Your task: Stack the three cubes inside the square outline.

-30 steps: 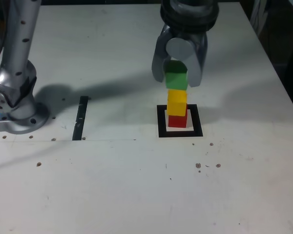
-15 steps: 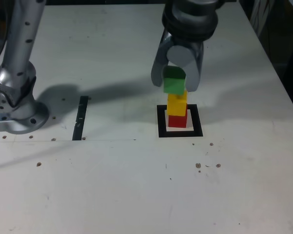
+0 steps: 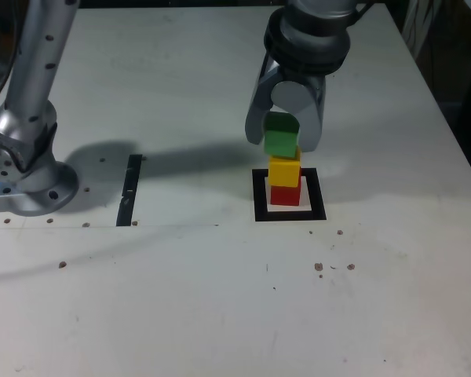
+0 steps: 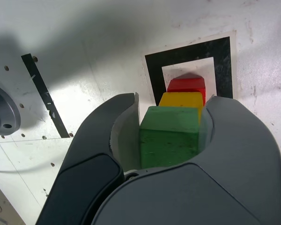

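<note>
Item: green cube, clenched between the jaws of the gripper, at the top of the column and apparently touching the yellow cube.
Item: yellow cube, resting on the red cube.
Item: red cube, inside the square outline on the counter.
Risk (a judgement): the green cube looks offset toward the exterior view's left; released so, or dragged sideways, it could slip and topple the narrow column.
</note>
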Robot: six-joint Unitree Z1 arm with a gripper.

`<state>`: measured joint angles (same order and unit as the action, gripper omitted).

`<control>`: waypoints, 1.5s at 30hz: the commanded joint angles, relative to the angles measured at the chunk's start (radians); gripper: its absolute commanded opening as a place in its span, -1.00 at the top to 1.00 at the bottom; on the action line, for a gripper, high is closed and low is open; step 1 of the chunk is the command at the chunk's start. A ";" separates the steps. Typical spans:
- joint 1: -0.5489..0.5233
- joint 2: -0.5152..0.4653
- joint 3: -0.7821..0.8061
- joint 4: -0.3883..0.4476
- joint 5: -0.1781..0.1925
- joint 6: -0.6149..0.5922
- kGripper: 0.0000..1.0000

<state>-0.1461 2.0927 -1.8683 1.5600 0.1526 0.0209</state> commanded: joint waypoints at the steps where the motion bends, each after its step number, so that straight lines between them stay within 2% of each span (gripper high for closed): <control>1: 0.001 0.008 -0.003 0.003 -0.005 0.002 0.66; 5: 0.002 0.014 -0.004 0.002 -0.011 0.002 0.59; 8: 0.002 0.015 -0.008 0.001 -0.013 0.002 0.40; 11: 0.002 0.017 -0.008 -0.001 -0.014 0.002 0.10; 17: 0.002 0.010 -0.004 -0.003 -0.013 0.001 -0.67; 20: 0.002 0.004 0.000 -0.003 -0.013 -0.003 -0.91; 23: 0.002 0.004 0.003 -0.003 -0.013 -0.005 -0.98; 28: 0.002 -0.001 0.004 0.000 -0.019 -0.007 -0.99; 33: -0.005 -0.052 -0.001 0.013 -0.018 -0.012 -0.99; 37: -0.003 -0.160 0.044 0.028 -0.011 -0.002 -0.99; 45: 0.119 -0.491 0.317 0.020 -0.010 0.043 -0.99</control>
<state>-0.0379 1.7687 -1.5791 1.5756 0.1424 0.0594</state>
